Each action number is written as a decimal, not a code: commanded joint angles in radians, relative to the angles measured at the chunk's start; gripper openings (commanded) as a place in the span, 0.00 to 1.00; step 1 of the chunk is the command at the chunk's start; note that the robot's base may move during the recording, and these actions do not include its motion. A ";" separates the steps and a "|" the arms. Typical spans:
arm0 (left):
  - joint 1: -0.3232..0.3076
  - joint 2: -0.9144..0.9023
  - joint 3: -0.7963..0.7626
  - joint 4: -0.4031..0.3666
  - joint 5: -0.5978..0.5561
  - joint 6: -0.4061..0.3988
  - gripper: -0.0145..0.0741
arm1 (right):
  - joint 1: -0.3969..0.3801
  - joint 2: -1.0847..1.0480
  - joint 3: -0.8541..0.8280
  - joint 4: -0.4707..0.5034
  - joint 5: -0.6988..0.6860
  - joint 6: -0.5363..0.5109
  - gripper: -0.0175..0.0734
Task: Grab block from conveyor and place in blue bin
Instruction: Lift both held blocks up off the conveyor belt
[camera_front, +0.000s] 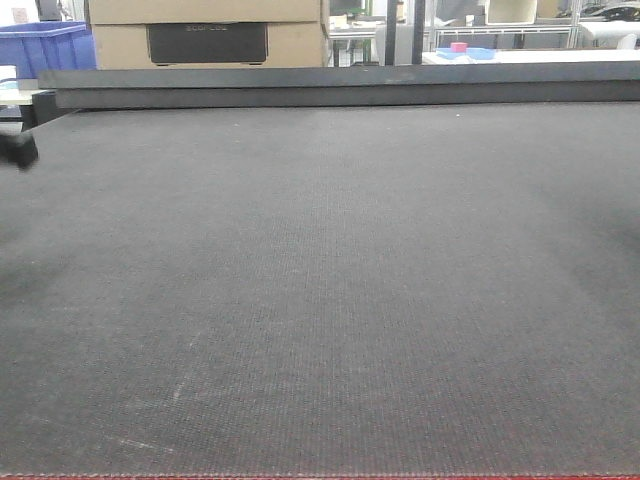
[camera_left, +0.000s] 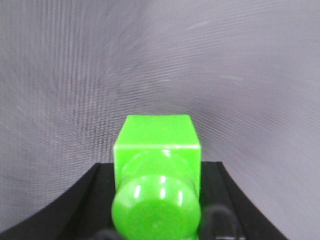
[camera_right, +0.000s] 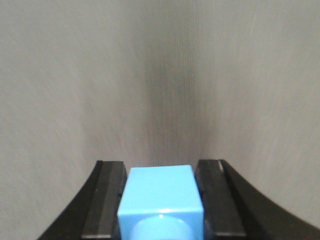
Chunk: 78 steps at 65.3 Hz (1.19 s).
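The conveyor (camera_front: 320, 280) is a wide dark grey woven belt filling the front view, and no block lies on it there. The blue bin (camera_front: 45, 45) stands beyond the belt at the far left. In the left wrist view my left gripper (camera_left: 157, 167) is shut on a green block (camera_left: 157, 135) with a round stud, its black fingers (camera_left: 105, 185) against both sides. My right gripper (camera_right: 160, 165) is likewise shut on a light blue block (camera_right: 160, 190), held between black pads (camera_right: 107, 200). Grey woven surface lies behind both blocks. Neither gripper is clearly seen in the front view.
A dark rail (camera_front: 340, 85) borders the belt's far side. Behind it stand a cardboard box (camera_front: 205, 30) and a blue tray with a pink item (camera_front: 465, 50). A black part (camera_front: 20, 150) pokes in at the left edge. The red frame (camera_front: 320, 477) shows at the near edge.
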 joint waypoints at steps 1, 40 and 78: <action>-0.029 -0.095 0.024 -0.019 -0.036 0.072 0.04 | -0.004 -0.070 0.052 -0.008 -0.105 -0.026 0.02; -0.044 -0.693 0.625 -0.165 -0.871 0.082 0.04 | -0.004 -0.573 0.642 -0.008 -0.587 -0.043 0.02; 0.077 -1.147 0.648 -0.009 -0.845 0.082 0.04 | -0.004 -0.897 0.621 -0.008 -0.679 -0.043 0.02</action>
